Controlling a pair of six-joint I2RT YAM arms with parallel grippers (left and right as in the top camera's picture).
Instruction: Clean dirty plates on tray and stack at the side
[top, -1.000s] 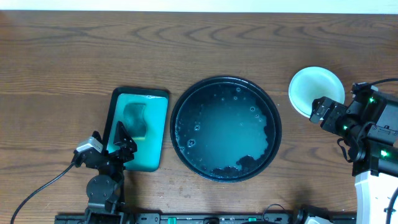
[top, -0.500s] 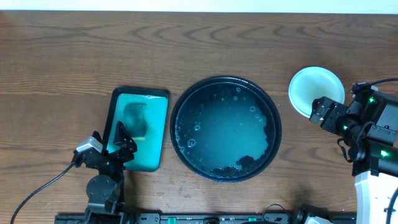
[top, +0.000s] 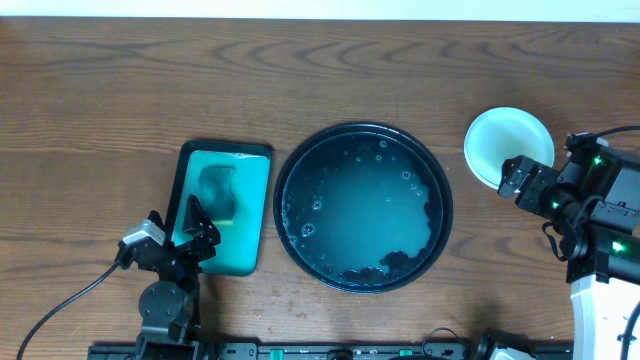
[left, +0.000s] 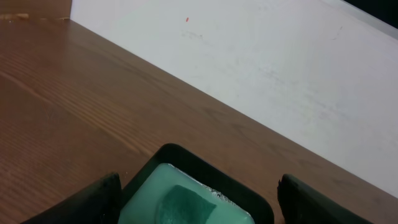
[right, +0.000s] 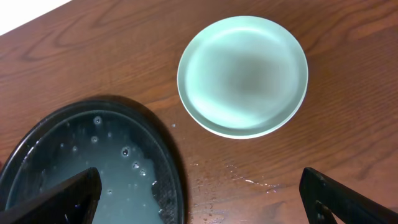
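Wood tabletop (top: 100, 80), black tray (top: 282, 200), mint plate (top: 505, 138) nearby

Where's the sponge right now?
Overhead, the sponge lies in the small teal tray, left of the black tray, just ahead of the left tool.

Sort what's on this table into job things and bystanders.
Job:
- black tray, wet, no plates on it
- plate, on the wood to the tray's right
- sponge, likely the cleaning tool

Lying about:
- teal tray, which only holds the sponge
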